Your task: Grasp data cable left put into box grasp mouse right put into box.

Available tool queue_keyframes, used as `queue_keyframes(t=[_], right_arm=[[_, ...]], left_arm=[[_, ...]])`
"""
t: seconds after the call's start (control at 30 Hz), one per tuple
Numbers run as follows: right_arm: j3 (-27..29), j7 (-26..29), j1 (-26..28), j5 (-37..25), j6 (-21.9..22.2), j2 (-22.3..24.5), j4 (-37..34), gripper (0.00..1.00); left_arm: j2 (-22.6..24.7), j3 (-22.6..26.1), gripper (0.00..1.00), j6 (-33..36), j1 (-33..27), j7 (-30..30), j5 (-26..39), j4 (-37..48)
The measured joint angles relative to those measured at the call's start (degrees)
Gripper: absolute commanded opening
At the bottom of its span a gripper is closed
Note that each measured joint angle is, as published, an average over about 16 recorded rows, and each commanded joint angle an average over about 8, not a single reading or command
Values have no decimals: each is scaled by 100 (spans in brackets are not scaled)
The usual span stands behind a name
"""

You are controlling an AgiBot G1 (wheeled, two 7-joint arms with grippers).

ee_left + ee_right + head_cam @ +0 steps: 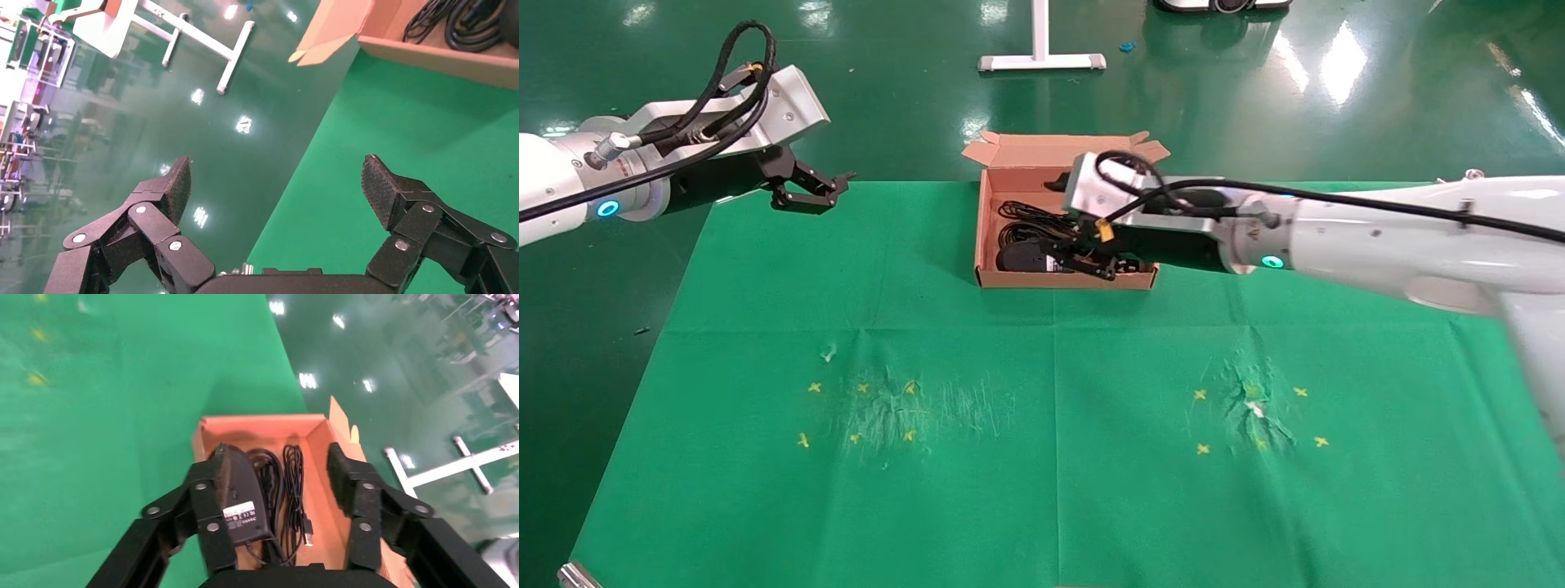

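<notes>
The brown cardboard box [1066, 280] stands at the back middle of the green cloth. Inside it lie the black mouse [1019, 256], label patch up, and the looped black data cable [1030, 216]. My right gripper [1095, 261] hangs open over the box's near right part. In the right wrist view [278, 456] the mouse [245, 490] lies close by one finger [211, 496], with the data cable [269, 471] and a thinner cord with a plug [298, 478] between the fingers. My left gripper [809, 194] is open and empty at the cloth's far left edge, as the left wrist view [275, 168] also shows.
A white stand base [1042, 61] sits on the shiny floor behind the box. Yellow crosses mark two scuffed patches on the cloth, left [862, 412] and right [1258, 416]. The left wrist view shows the box's side wall [428, 55] and a flap.
</notes>
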Motion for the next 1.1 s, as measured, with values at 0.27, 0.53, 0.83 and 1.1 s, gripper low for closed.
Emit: queue_keyframes(t=[0.27,0.53,0.83,1.1], right_arm=[[220,247,-331,685,-429,452,340,100],[445,500,-668,1385,-868,913,688,100],[698,785,-1049,2173,-1362,1433,1079,100],[923,1038,-1388,2875,-1801,1895,1428,100]], left_arm=[[0,0,100,0,0,1,-1,1],[0,0,100,0,0,1,-1,1],[-18,-108,100,115,81,68,-153,-1],[-90,-538,100,562,400,353,-783,-8]])
